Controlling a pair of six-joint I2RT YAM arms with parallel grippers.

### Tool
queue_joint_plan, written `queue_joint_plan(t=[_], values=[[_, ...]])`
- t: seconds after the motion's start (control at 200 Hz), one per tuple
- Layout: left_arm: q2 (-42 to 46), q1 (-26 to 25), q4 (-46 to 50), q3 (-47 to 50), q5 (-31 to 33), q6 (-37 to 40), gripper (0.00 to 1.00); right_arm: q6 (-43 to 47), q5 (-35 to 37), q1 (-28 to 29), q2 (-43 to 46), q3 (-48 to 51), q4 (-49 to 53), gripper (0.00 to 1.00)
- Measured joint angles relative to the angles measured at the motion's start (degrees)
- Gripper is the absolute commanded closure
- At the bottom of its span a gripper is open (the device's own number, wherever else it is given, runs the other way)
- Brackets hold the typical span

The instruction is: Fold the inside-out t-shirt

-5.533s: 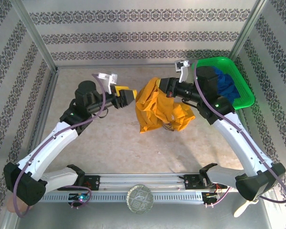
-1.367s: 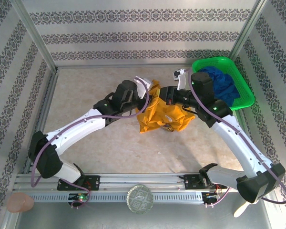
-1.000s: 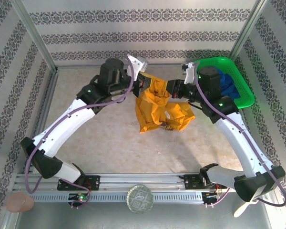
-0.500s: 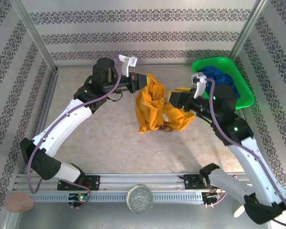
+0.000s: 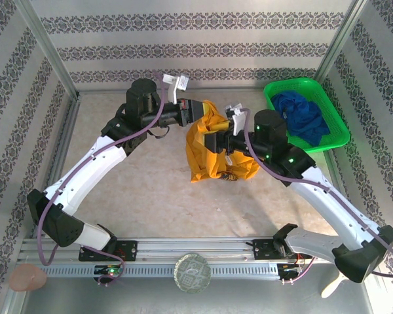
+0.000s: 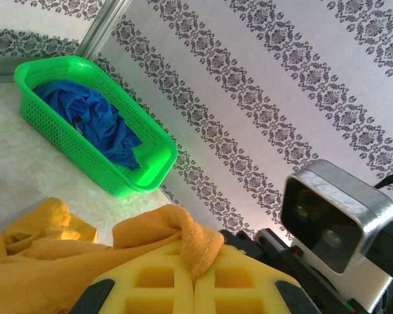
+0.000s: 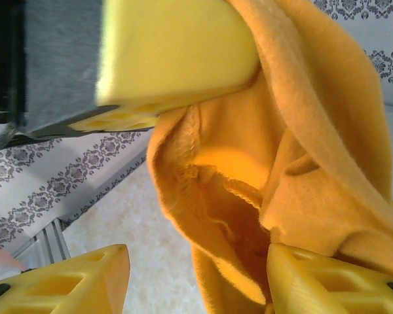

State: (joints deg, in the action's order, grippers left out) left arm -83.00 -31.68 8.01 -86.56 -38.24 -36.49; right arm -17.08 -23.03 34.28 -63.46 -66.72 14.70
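My left hand (image 5: 195, 111) is clenched on an upper fold of the inside-out t-shirt (image 5: 206, 163), which hangs bunched at mid desk (image 5: 131, 196). My right hand (image 5: 214, 140) stands released, cloth between its fingers (image 7: 85, 281).

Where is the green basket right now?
In the top view, the green basket sits at the far right corner of the table, holding the dark blue garment, to the right of the mustard t-shirt.

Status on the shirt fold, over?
Left gripper shut on t-shirt. Right gripper open at a hanging fold. T-shirt bunched, unfolded. Green basket off right, apart.
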Motion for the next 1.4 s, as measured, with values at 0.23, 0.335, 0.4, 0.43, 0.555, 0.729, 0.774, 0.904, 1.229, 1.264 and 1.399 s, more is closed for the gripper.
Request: queue_joint_plan(t=[0.23, 0.335, 0.4, 0.43, 0.555, 0.729, 0.774, 0.904, 1.229, 1.264, 1.399], values=[[0.0, 0.0, -0.3, 0.0, -0.6, -0.3, 1.0, 0.7, 0.0, 0.0, -2.2, -2.6, -1.8, 0.64], [0.0, 0.0, -0.6, 0.0, -0.6, -0.3, 1.0, 0.5, -0.2, 0.0, -3.2, -3.1, -2.2, 0.78], [0.0, 0.0, -0.6, 0.0, -0.6, -0.4, 1.0, 0.5, -0.5, 0.0, -3.8, -3.3, -2.2, 0.9], [0.0, 0.0, -0.6, 0.0, -0.6, -0.5, 1.0, 0.4, -0.7, 0.0, -4.2, -3.5, -2.2, 0.97], [0.0, 0.0, -0.8, 0.0, -0.6, -0.5, 1.0, 0.5, -1.9, 0.0, -4.7, -4.4, -2.1, 1.0], [0.0, 0.5, -0.8, 0.0, 0.5, -0.9, 0.79, -1.0, -4.4, -1.6, -3.7, -6.3, -1.8, 1.0], [0.0, 1.0, -0.8, 0.0, 1.0, -1.0, 0.64, -2.0, -5.4, -3.3, -3.0, -7.5, -1.4, 1.0], [0.8, 4.1, -1.9, 2.4, 3.7, -1.9, 0.4, -4.7, -7.5, -10.3, -1.2, -12.3, 0.0, 1.0], [2.9, 8.5, 0.6, 16.0, 8.3, 1.2, 0.39, -6.6, -4.4, -17.6, 1.2, -13.3, 5.8, 1.0], [2.9, 8.4, 1.2, 17.9, 8.7, 1.6, 0.39, -6.6, -3.8, -18.1, 1.2, -12.3, 6.2, 1.0], [2.5, 7.1, 3.8, 25.0, 10.7, 2.0, 0.42, -6.8, -1.4, -18.9, 1.6, -8.1, 7.9, 1.0]])
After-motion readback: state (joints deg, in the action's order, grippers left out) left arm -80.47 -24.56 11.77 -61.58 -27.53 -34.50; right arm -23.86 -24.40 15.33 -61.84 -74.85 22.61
